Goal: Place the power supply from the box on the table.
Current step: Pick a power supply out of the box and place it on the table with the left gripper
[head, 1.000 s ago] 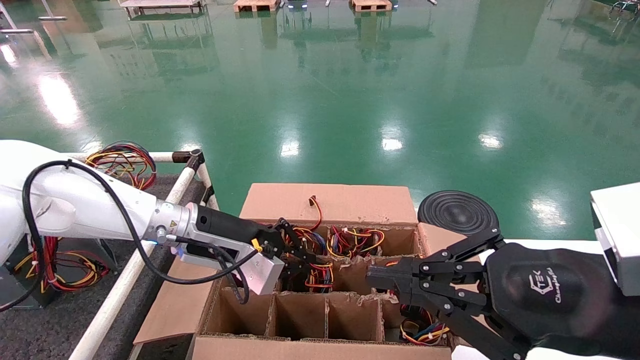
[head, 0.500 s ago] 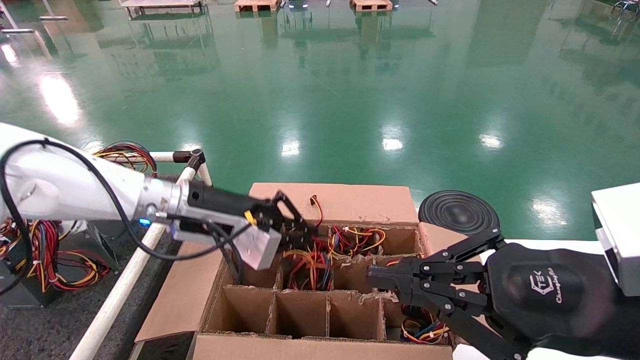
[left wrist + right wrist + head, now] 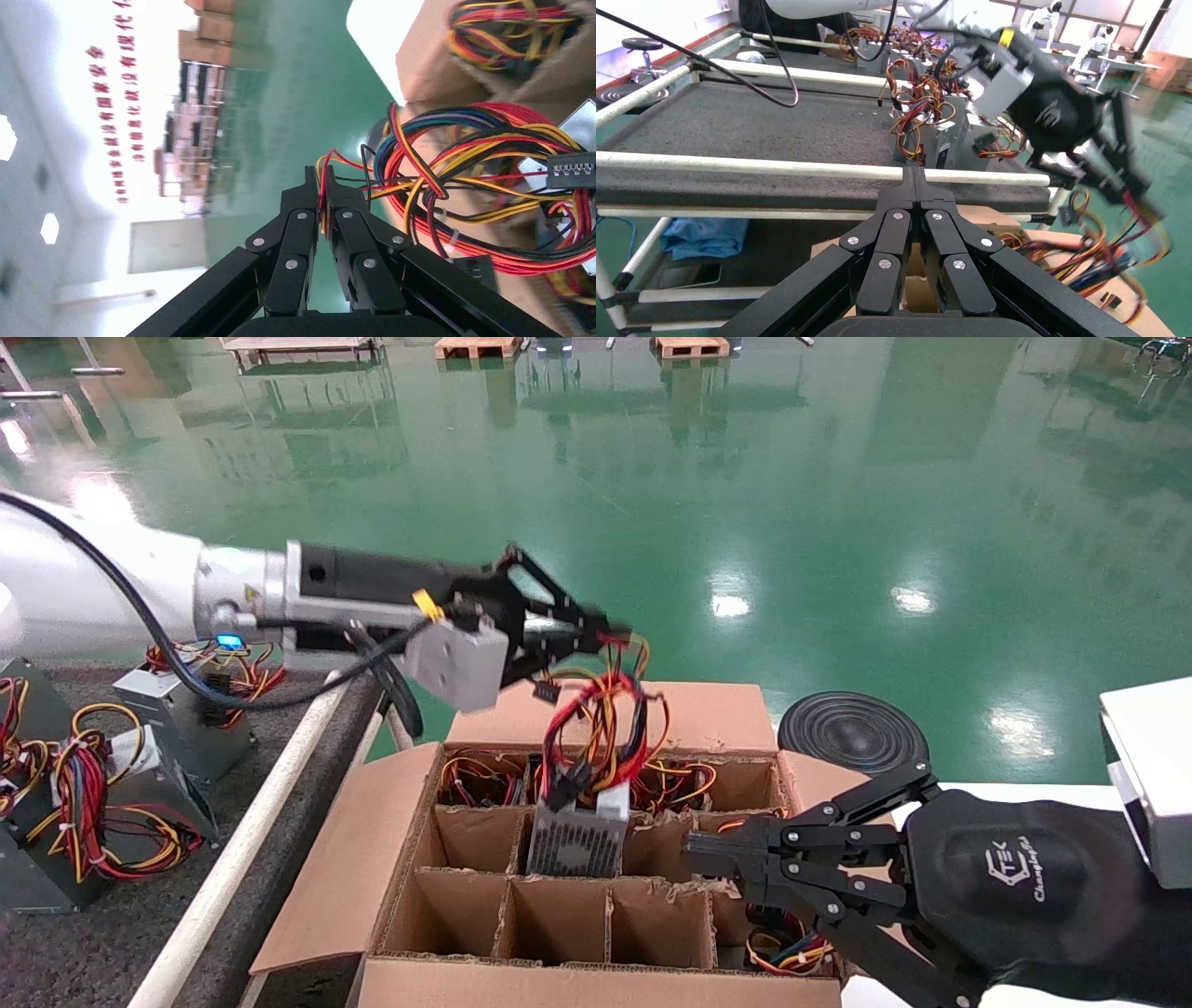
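The left gripper (image 3: 610,637), fingers pinching the wire bundle (image 3: 605,724), suspends the power supply (image 3: 577,836) half out of its box (image 3: 559,933) cell for transfer to the counter (image 3: 84,943), while the right gripper (image 3: 694,854) idles beside it, fingers pressed together.

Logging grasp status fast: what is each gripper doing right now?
Left gripper: shut on the red, yellow and black wires of the grey metal power supply, which hangs over the cardboard box.
Right gripper: shut, holding nothing.
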### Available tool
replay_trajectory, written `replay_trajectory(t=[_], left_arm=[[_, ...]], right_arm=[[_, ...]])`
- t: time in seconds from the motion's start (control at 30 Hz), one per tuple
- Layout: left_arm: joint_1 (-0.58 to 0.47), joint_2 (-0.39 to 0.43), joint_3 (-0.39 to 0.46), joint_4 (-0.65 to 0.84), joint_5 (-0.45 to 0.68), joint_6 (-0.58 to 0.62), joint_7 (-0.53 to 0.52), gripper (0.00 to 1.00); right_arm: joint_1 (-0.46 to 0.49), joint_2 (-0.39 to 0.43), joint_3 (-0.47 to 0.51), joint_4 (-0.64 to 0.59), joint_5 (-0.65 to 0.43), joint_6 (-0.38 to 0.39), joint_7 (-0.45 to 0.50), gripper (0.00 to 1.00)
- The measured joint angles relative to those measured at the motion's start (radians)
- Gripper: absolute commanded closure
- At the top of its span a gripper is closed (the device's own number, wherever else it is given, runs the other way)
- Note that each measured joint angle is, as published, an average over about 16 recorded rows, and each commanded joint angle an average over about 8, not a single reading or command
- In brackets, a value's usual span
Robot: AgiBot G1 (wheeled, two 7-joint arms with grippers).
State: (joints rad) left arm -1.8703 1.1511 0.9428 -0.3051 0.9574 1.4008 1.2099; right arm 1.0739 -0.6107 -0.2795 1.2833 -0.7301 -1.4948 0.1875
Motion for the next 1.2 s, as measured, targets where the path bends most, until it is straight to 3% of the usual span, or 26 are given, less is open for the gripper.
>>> replay_trajectory(t=[0.67,1.2], left_arm=[[-0.111,-0.055,-0.093,-0.056,-0.008,-0.045,0.043,1.00],[-0.229,-0.081,-0.087,0.048,0.111,-0.288,0.081,1.00]], right_arm=[[0.000,0.000,0.000,0.000,0.000,0.000,0.000,1.00],[0.000,0.000,0.000,0.000,0.000,0.000,0.000,1.00]])
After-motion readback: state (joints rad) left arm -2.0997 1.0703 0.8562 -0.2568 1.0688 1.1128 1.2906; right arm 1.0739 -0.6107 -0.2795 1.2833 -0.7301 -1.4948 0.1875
